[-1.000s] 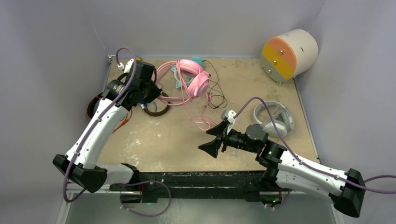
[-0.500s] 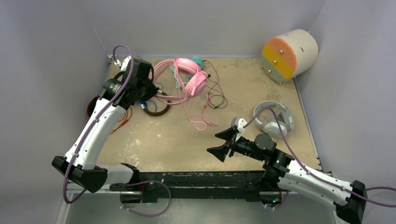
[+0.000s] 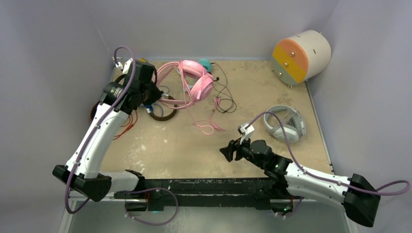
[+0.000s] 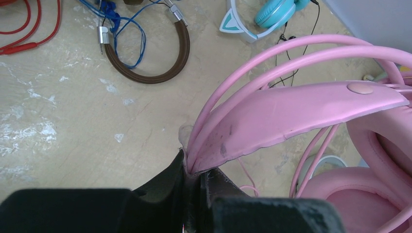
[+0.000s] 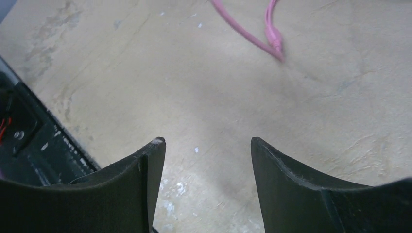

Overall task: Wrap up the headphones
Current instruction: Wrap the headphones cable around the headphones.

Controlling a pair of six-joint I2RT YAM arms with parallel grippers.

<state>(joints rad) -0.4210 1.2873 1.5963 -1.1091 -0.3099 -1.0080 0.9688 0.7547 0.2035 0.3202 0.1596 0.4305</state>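
Right now the left gripper (image 4: 194,170) is clamping the pink headphones (image 3: 197,80) by the band in the upper middle of the overhead frame, the right gripper (image 5: 206,141) is hovering open and empty below — and the trailing pink cord (image 3: 205,127) is threatening to snag the black cable (image 3: 227,90).

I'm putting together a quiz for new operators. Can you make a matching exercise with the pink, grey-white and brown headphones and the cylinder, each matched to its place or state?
Things:
1. pink headphones
2. grey-white headphones
3. brown headphones
4. cylinder

Places or states:
A. at the table's far right corner
B. flat on the table beside the left arm's wrist
C. headband pinched in the left jaws
D. on the right side of the table, untouched

Pairs: 1-C, 2-D, 3-B, 4-A
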